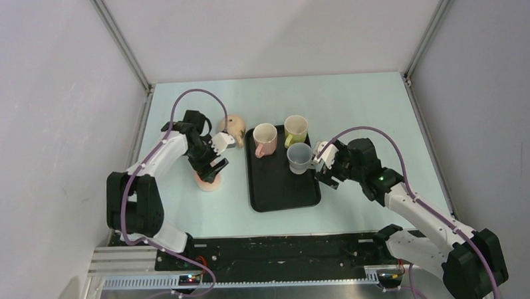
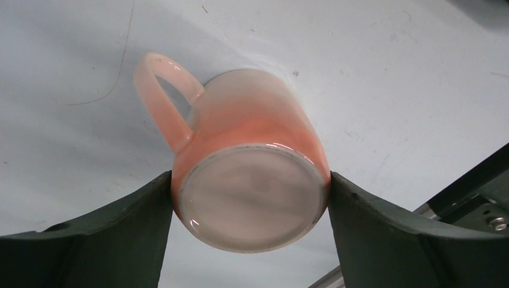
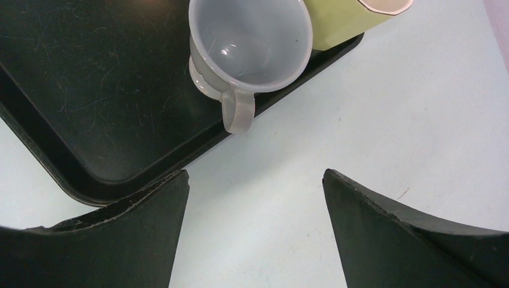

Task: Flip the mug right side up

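An orange mug [image 2: 246, 138] stands upside down on the table, base up, left of the black tray; in the top view it [image 1: 209, 183] shows under the left gripper. My left gripper [image 2: 249, 177] is open around the mug, one finger [image 2: 144, 228] on each side of it near its base, the handle pointing away to the left. In the top view the left gripper [image 1: 210, 168] sits right above the mug. My right gripper [image 3: 255, 174] is open and empty above the table by the tray's right edge [image 1: 326, 168].
The black tray [image 1: 277, 185] holds an upright pink mug [image 1: 264, 139], a yellow-green mug [image 1: 295, 128] and a grey mug [image 1: 300, 156], its handle over the tray's edge [image 3: 237, 111]. A tan mug [image 1: 233, 127] lies beside the tray's far left corner.
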Available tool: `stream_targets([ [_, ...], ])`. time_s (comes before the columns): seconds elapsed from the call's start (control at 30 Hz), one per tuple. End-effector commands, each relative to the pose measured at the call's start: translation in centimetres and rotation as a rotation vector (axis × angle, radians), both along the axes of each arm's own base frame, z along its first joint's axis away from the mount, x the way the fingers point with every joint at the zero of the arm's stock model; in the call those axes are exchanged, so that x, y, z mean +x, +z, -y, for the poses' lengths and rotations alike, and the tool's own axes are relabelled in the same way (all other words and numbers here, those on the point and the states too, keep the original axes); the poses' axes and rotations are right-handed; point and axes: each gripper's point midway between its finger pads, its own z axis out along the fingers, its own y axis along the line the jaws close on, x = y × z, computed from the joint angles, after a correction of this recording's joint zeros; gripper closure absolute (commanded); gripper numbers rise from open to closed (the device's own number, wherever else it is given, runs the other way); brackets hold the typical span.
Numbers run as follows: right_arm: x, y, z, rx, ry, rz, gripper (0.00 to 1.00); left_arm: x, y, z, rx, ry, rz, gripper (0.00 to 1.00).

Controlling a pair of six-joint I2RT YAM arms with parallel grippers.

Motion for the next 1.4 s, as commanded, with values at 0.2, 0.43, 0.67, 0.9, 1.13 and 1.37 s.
stream_targets([
  [0.2, 0.2, 1.1, -0.4, 0.034, 0.016, 0.039, 0.13, 1.5, 2.2, 0.1, 0.006, -0.067, 0.110, 0.00],
  [0.43, 0.2, 1.2, -0.4, 0.038, 0.016, 0.041, 0.13, 3.0, 3.8, -1.1, 0.060, 0.090, 0.169, 0.00],
  [0.67, 0.2, 1.2, -0.4, 0.034, 0.017, 0.046, 0.13, 3.2, 4.5, -1.6, 0.073, 0.382, 0.133, 0.00],
  [0.9, 0.3, 1.0, -0.3, 0.024, 0.017, 0.048, 0.13, 0.5, 1.3, -0.6, 0.070, 0.473, -0.087, 0.00],
  [1.13, 0.4, 1.0, -0.2, 0.024, 0.009, 0.051, 0.14, -1.0, -0.6, 0.6, 0.063, 0.538, -0.266, 0.00],
  [1.37, 0.3, 0.9, -0.3, 0.025, 0.017, 0.048, 0.14, 0.2, -0.3, 0.3, 0.078, 0.479, -0.229, 0.08],
])
